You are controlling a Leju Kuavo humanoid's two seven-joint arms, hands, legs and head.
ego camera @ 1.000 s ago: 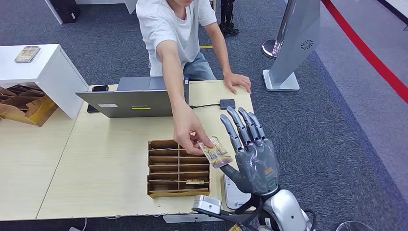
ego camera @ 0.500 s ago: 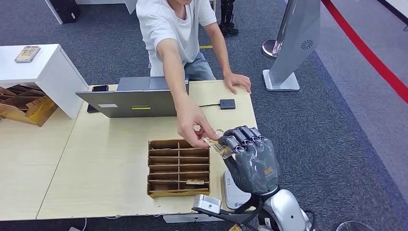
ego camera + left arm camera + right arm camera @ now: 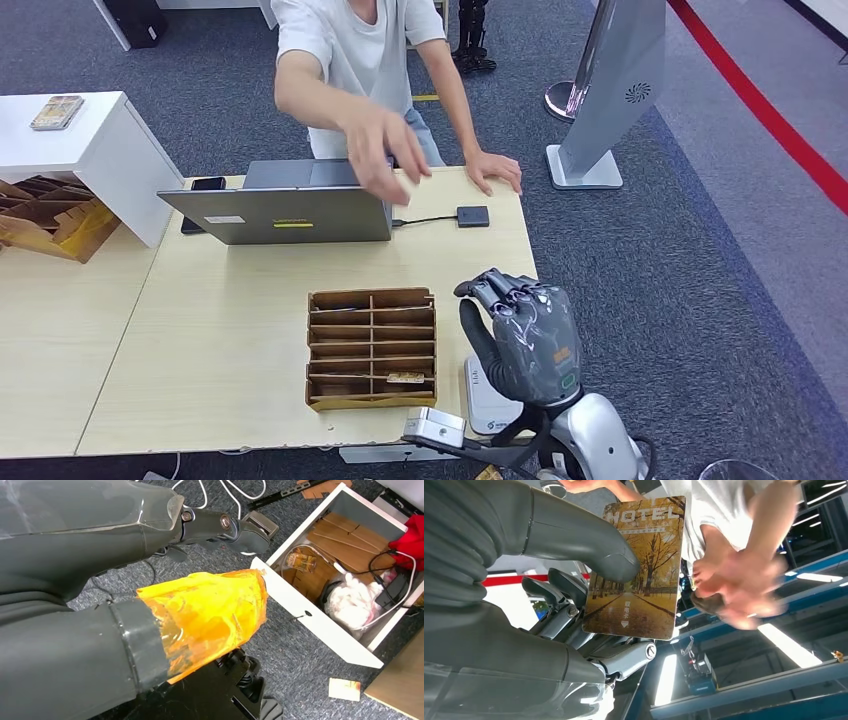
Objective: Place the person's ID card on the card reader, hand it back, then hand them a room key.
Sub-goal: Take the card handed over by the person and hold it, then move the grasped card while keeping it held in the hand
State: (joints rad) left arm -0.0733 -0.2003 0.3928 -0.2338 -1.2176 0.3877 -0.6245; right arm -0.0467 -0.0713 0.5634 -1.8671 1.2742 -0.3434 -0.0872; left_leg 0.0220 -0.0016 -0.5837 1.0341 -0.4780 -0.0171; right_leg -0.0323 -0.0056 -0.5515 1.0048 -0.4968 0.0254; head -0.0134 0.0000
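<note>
Since half a second ago the person's hand (image 3: pixel 375 150) has let go of the card and pulled back across the tabletop (image 3: pixel 230 330); it now hangs blurred above the laptop (image 3: pixel 280 212), well apart from the robot. A second ago the right hand (image 3: pixel 520 335) stood flat and open beside the offered card; now its fingers are curled over.

From the right wrist the card (image 3: pixel 636 567) stands pinched between the thick thumb (image 3: pixel 579 545) and the darker fingers behind it, printed face outward with the word HOTEL at its far end. Its long axis runs away from the palm, so most of the card stands free of the grip. From the head camera the curled fingers hide it.

The flat white device (image 3: pixel 483 398) at the near tabletop edge, partly under the wrist and just beside the wooden slotted tray (image 3: pixel 370 350), looks like the card reader. If so, it lies below and slightly behind the held card, on the robot's right side, so the right hand is the one to turn the card face down and lower it.

The left hand (image 3: pixel 200 615) hangs low over the carpet, a thumb wrapped in orange tape; whether its fingers are open I cannot tell.
</note>
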